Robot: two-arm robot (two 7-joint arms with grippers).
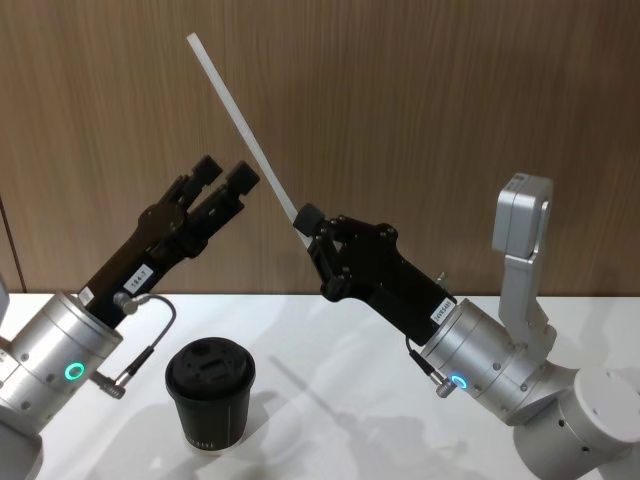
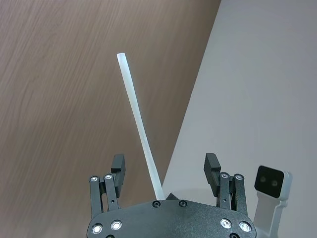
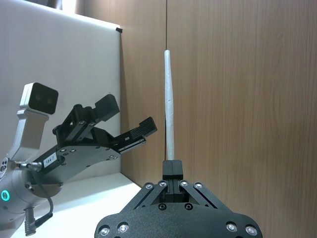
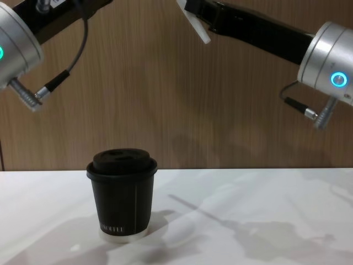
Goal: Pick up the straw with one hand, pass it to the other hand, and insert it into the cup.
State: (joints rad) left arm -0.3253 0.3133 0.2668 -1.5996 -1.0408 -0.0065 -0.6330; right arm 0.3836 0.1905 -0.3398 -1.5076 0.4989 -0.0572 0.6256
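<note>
Both grippers are hovering close for the hand-over: the right gripper is clamping the straw by its lower end, tilting it toward the left gripper, whose fingers are standing apart just short of it (the cup is waiting below).

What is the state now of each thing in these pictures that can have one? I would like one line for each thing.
straw: held near its lower end by the right tool, tilted, raised above the table, not in the cup.
cup: upright on the table, lid on, no straw in it.
left tool: open, raised, close beside the straw, not gripping it.
right tool: shut on the straw.
</note>
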